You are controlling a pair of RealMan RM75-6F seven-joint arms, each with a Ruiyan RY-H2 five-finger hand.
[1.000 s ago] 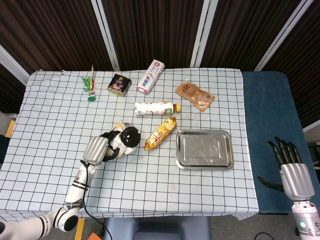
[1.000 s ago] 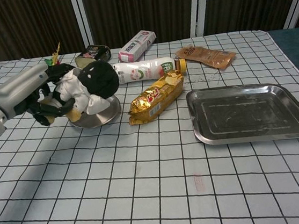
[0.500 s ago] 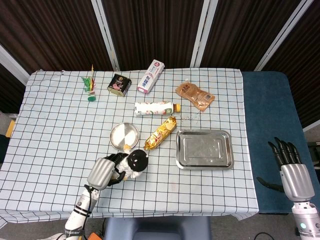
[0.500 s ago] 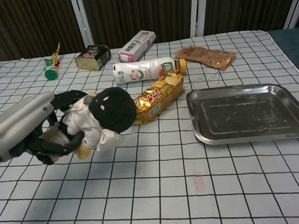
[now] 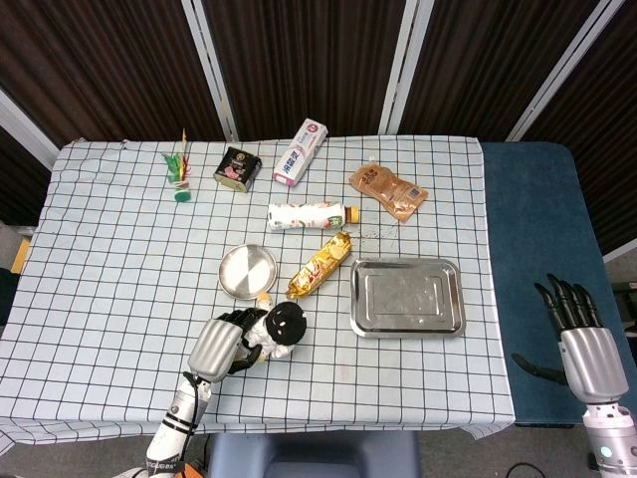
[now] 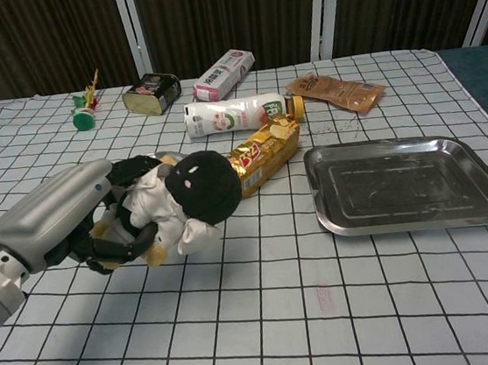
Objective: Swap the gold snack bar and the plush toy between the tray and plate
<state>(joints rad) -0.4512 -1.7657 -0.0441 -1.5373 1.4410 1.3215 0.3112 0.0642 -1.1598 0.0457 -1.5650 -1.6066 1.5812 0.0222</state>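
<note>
- Nearest the robot, the left hand point(image 5: 221, 345) has its fingers wrapped around the plush toy point(image 5: 277, 329), a black-headed doll in white, held near the front edge of the checked tablecloth point(image 5: 109, 259). The chest view shows the same grasp, but whether the toy hangs just above the cloth or touches it can't be told.
- What just changed: a second ago the toy sat on the round steel plate point(image 5: 247, 271). Now the plate is bare, just beyond the left hand, and the toy has come forward and edged toward the tray side. So the plate is freed up, and half of the swap looks under way.
- The right hand point(image 5: 577, 329) hangs well off to the right, past the table over the blue surface, fingers spread and holding nothing. It hasn't moved.
- The steel tray point(image 5: 406, 297) lies to the right of the left hand, empty, with open cloth between, so the carry looks unobstructed.
- The gold snack bar point(image 5: 319, 265) lies on the cloth between plate and tray, just beyond the toy. It probably needs to go to the plate.
- Further back, out of the way: a white bottle point(image 5: 310, 215), a brown pouch point(image 5: 387, 191), a toothpaste box point(image 5: 301, 151), a dark tin point(image 5: 235, 167) and a green shuttlecock-like toy point(image 5: 179, 169).
</note>
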